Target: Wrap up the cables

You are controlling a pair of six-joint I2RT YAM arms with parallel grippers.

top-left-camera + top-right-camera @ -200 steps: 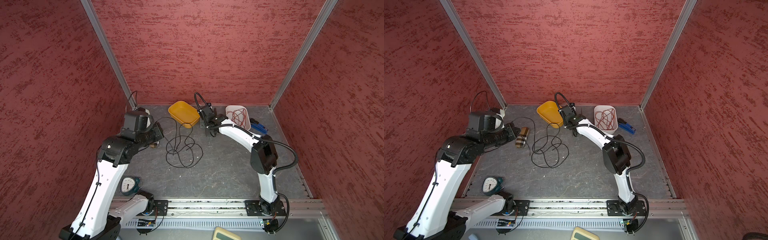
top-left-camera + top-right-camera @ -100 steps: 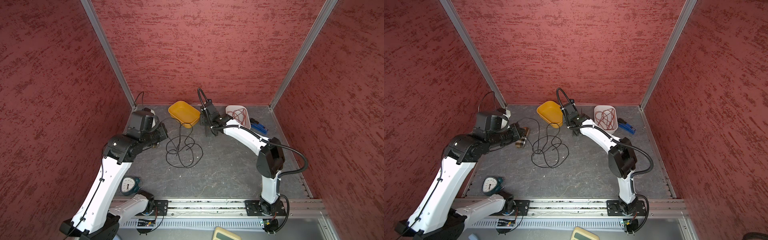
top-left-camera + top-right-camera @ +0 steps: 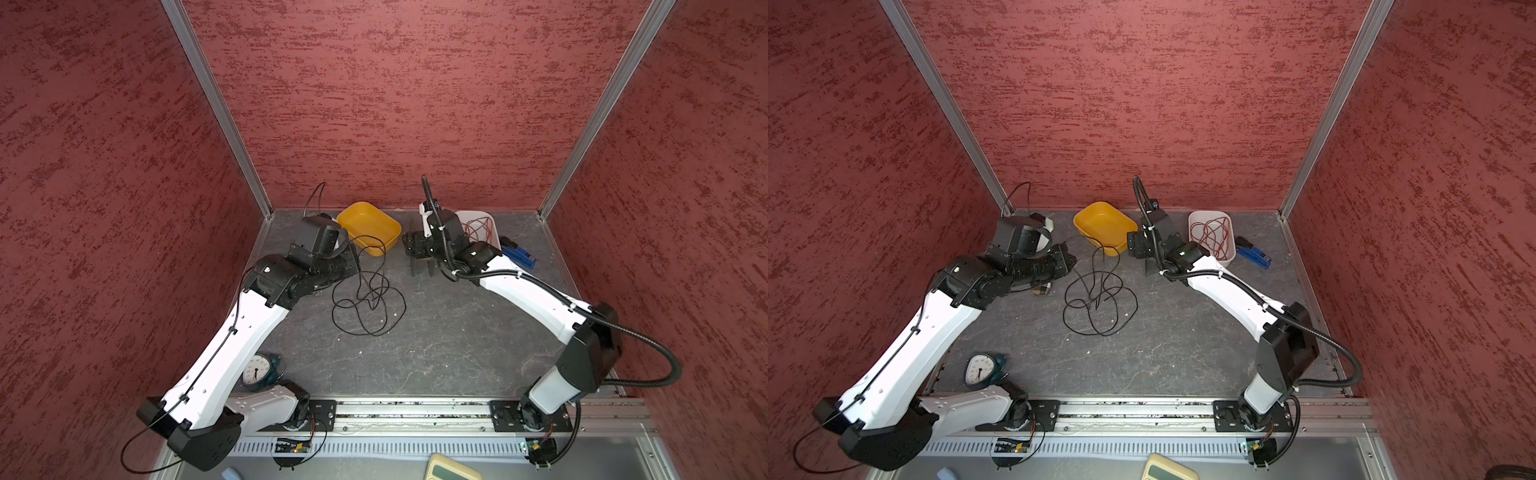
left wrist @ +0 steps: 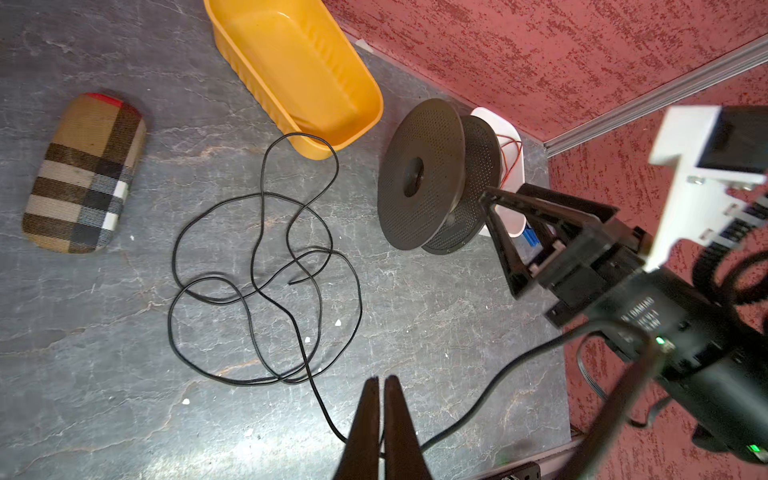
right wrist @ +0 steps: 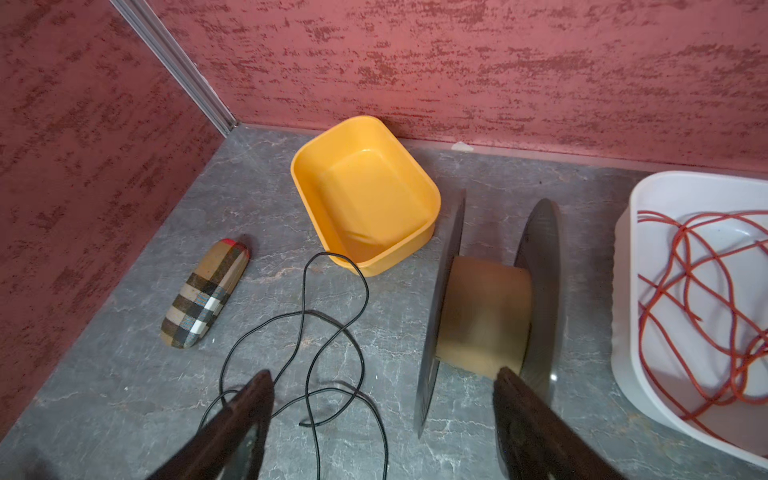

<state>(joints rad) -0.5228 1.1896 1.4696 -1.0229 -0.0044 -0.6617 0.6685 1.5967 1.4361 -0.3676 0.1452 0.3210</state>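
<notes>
The cable (image 4: 255,291) lies in loose loops on the grey floor (image 3: 436,353) at mid-frame in both top views. One end is pinched by the left gripper (image 4: 380,382), fingers pressed together, probably so it can be led to the spool (image 5: 484,316). That spool stands on edge, hub bare, right of centre in the right wrist view; the right gripper (image 5: 384,399) hangs over it, jaws wide and empty, seemingly ready to steady it.

Both arms have glossy white link shells (image 3: 232,345) set between boxy matte-black joint housings (image 3: 590,353). A thick ribbed black conduit (image 3: 490,274) runs along the right arm, and a thin black lead (image 3: 208,361) is clipped along the left. The black wrist housing (image 4: 685,332) carries white lettering (image 4: 640,316) and a green light (image 4: 658,341). The jaws are black, tapered triangular frames.
</notes>
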